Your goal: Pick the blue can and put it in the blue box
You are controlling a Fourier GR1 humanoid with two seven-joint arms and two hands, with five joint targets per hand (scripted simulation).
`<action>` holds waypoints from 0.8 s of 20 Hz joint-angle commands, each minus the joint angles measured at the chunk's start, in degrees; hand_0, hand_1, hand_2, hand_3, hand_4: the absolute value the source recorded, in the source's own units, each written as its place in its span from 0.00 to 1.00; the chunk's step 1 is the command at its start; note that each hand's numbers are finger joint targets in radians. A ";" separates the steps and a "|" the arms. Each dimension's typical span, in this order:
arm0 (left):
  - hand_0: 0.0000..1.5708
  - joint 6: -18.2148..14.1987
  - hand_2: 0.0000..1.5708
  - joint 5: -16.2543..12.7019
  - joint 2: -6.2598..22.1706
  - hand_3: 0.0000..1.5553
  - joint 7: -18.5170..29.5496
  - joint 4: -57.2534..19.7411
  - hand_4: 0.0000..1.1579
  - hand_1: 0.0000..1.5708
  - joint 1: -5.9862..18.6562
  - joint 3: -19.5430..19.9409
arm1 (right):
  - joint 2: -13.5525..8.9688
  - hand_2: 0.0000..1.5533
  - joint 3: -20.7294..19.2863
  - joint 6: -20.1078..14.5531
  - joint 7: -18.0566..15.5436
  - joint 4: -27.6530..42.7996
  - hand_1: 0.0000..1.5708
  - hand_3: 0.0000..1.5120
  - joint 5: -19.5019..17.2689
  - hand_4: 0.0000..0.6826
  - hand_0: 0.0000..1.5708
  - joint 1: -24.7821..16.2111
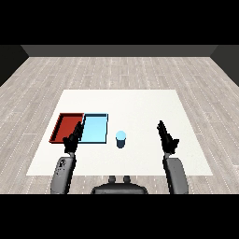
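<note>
A blue can (121,139) stands upright on the white table, just right of the light blue tray (94,129). The red tray (67,128) lies directly left of the blue one. My right hand (166,137) hovers to the right of the can, well apart from it, fingers straight and holding nothing. My left hand (73,139) is raised over the near edge where the two trays meet, fingers relaxed and holding nothing.
The white table (140,105) stretches far behind and to the right of the can. Grey wood flooring surrounds it.
</note>
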State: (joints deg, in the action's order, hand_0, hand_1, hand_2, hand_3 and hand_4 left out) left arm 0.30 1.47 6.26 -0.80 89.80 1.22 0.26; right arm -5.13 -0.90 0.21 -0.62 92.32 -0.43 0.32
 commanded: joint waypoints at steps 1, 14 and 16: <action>0.00 1.71 0.00 -1.01 -0.55 0.00 -0.67 -0.33 0.00 0.00 -0.14 0.14 | 1.15 0.00 1.84 -1.42 2.06 0.54 0.00 0.00 -2.85 0.00 0.00 -0.37; 0.00 5.40 0.00 -8.86 -3.82 0.00 21.96 1.23 0.00 0.00 0.90 3.87 | 5.11 0.00 13.85 -3.11 -19.05 1.62 0.00 0.00 5.22 0.00 0.00 -5.11; 0.00 2.66 0.00 -6.20 -6.05 0.00 24.39 2.81 0.00 0.00 -0.63 1.99 | 5.10 0.00 13.50 -2.43 -15.65 5.54 0.00 0.00 4.62 0.00 0.00 -6.11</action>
State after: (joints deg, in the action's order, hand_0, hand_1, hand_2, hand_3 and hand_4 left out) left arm 3.84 -4.87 1.57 20.35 91.68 1.00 2.47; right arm -0.17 11.97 -3.74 -13.16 97.55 3.61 -3.49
